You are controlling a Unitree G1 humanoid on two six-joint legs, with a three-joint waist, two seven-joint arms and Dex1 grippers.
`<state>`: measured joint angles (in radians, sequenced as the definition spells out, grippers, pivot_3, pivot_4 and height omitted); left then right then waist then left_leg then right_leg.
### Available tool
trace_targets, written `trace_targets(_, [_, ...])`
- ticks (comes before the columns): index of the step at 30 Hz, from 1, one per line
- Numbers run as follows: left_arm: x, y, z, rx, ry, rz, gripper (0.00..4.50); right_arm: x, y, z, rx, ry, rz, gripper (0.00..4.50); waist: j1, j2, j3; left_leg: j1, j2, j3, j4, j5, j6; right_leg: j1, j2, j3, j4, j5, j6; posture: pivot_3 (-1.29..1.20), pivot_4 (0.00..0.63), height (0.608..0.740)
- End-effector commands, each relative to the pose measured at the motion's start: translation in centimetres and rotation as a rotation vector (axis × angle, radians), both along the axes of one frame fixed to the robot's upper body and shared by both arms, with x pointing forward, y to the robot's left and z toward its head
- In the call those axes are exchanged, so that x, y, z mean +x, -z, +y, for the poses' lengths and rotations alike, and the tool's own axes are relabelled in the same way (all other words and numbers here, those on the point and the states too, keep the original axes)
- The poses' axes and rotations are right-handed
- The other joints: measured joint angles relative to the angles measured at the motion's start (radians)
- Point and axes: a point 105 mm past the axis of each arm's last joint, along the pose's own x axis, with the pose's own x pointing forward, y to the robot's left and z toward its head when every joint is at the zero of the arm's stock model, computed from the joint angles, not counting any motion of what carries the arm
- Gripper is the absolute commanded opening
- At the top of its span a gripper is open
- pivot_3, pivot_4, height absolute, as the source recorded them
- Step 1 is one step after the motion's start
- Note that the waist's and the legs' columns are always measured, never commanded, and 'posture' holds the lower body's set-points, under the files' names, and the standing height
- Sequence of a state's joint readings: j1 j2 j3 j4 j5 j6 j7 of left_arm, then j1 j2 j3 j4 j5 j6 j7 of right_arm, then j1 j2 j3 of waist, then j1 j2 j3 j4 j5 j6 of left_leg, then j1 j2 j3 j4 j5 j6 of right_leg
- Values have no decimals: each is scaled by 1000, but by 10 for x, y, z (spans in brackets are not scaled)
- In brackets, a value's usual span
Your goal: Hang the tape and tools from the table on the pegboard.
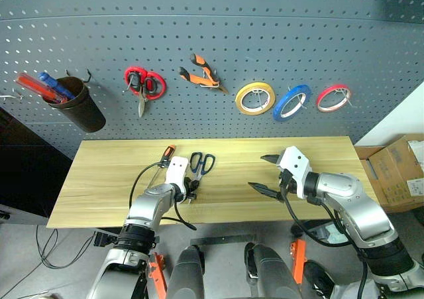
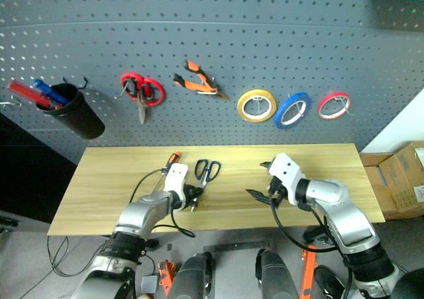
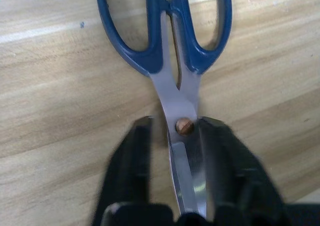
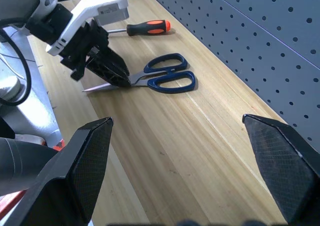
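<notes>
Blue-handled steel scissors (image 1: 202, 163) lie on the wooden table (image 1: 106, 173), handles toward the pegboard (image 1: 265, 34). My left gripper (image 3: 175, 126) is closing on the scissors' blades at the pivot screw, which the right wrist view also shows (image 4: 122, 80). Just left of it lies the screwdriver (image 1: 165, 156) with an orange-and-black handle. My right gripper (image 1: 260, 172) hovers open over the table's right half, holding nothing. The orange-handled pliers (image 1: 201, 73) and the blue tape (image 1: 291, 102) hang on the pegboard.
Red-handled scissors (image 1: 144, 83), a yellow ring (image 1: 255, 98) and a red ring (image 1: 333, 97) hang on the board. A dark cup (image 1: 76, 103) with pens hangs at far left. A cardboard box (image 1: 397, 170) stands beyond the table's right end.
</notes>
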<state>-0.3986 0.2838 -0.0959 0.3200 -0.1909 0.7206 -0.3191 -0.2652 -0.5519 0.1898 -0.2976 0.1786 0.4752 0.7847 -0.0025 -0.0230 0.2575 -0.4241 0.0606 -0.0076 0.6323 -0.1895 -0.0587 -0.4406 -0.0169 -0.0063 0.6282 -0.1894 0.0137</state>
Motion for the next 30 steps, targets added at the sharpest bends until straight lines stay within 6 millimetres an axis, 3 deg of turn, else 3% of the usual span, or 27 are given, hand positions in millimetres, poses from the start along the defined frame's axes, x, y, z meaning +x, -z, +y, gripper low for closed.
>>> trace_targets(1, [-15,23,0,29,5,106,505,0,-11,1,15,-9,-38,4500,0,0,-2,0,0,0,0,0,0,0,0,0,0,0,0,-11,222,740])
trace_targets(21, [-3,9,10,67,-24,8,505,7,-16,2,17,-15,-63,4500,0,-1,-5,0,0,0,0,0,0,0,0,0,0,0,0,16,200,740])
trace_targets(24, [4,-18,15,91,-16,-162,505,5,-29,5,88,-23,-93,4500,0,-3,-6,0,0,0,0,0,0,0,0,0,0,0,0,22,192,740])
trace_targets(30, [-31,-80,42,311,-20,-616,505,-29,-55,19,351,-71,-70,4500,2,-7,-9,-2,3,0,-5,0,0,-4,2,-1,0,0,4,58,166,740])
